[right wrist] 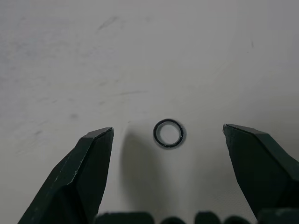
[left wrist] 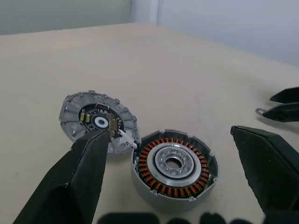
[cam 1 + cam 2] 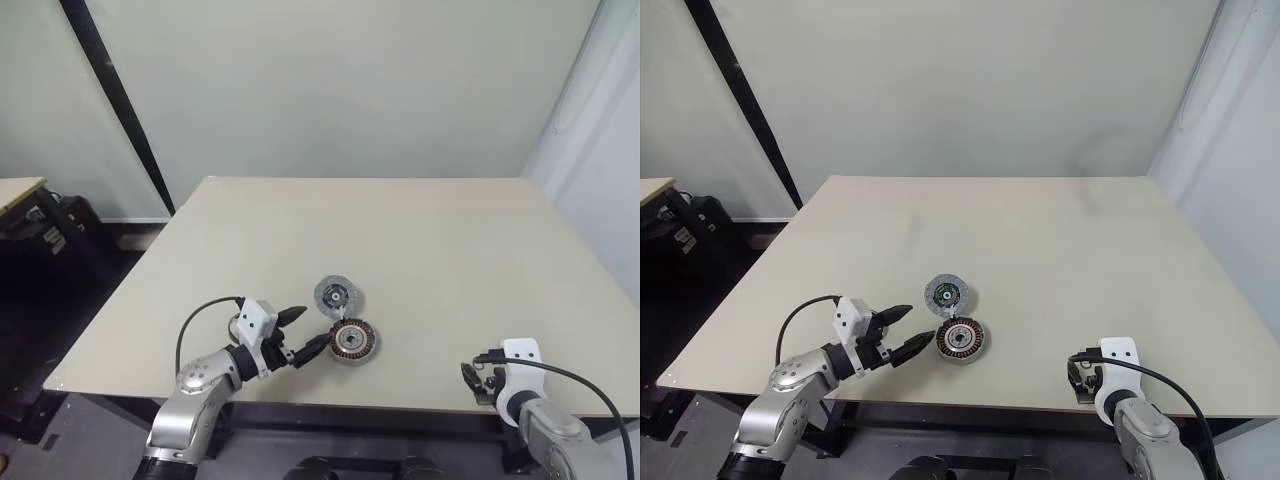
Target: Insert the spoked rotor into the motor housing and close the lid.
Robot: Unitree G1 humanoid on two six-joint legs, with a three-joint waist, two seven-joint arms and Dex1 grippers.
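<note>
Left gripper (image 3: 303, 334): lower left of the head views, fingers spread wide, holding nothing; the tips point toward the motor housing, just short of its near side. In the left wrist view one finger (image 2: 79, 177) stands in front of the lid's edge, the other to the far side of the housing, with the housing in the gap between them and untouched.

Motor housing (image 3: 353, 340): lower centre of the head views, on the table; round grey cup, ring of copper-brown windings, silvery bearing at centre.

Lid (image 3: 337, 295): just above and left of the housing in the head views, lying flat, its rim touching or almost touching the housing; dark-and-bright hub facing up, with a small white piece at the edge nearest the housing.

Right gripper (image 1: 168, 175): lower right of the head views, near the table's front edge, well apart from the housing; fingers wide apart, empty.

Small dark ring (image 1: 168, 133): flat on the table (image 3: 420, 230), between the right fingers, touching neither
</note>
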